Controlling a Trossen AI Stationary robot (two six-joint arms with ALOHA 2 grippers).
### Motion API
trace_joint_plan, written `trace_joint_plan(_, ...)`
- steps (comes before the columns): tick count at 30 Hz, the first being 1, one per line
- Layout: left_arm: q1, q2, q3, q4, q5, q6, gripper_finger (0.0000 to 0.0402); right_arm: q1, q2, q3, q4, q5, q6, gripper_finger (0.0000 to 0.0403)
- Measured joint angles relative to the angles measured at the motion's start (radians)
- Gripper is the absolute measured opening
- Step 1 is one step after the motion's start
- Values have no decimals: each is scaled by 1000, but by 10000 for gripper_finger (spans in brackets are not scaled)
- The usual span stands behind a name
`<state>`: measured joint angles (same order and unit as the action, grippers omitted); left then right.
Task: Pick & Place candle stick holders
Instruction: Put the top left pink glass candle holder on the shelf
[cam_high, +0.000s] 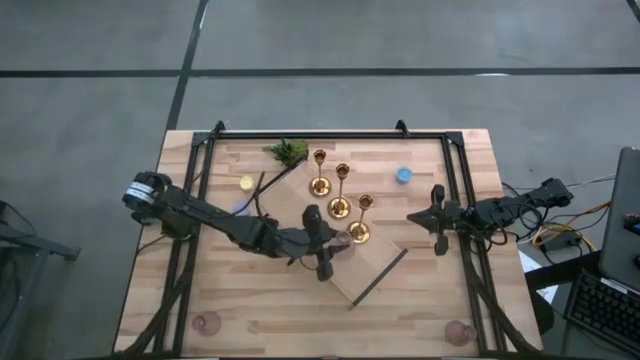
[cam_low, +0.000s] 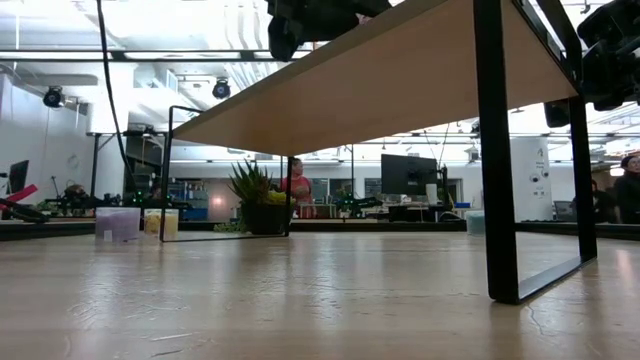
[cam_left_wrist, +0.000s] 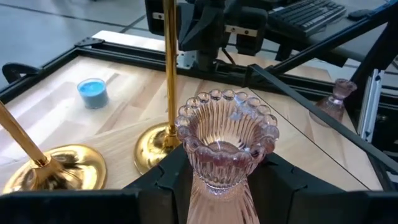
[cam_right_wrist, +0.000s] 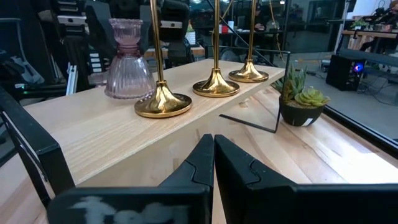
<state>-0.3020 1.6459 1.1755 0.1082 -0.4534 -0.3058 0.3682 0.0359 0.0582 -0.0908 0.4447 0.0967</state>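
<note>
Pink ribbed glass cup stands upright, gripped in the left tool, just beside the nearest gold candlestick.

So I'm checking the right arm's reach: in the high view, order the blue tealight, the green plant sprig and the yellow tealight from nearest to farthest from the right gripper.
Measured from the right gripper, shut at the table's right side:
1. Blue tealight, just up-left of it, right half of the table.
2. Green plant sprig, near the far edge, left of the gold candlesticks.
3. Yellow tealight, left side, by the left arm.
</note>
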Motion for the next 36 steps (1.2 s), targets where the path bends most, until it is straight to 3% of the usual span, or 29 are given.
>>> trace_joint_plan(12,-7,-3,2,-10,45,-3,133,0,0,0,0,0,0,8)
trace_joint_plan(36,1,0,-2,3,-10,25,133,0,0,0,0,0,0,8)
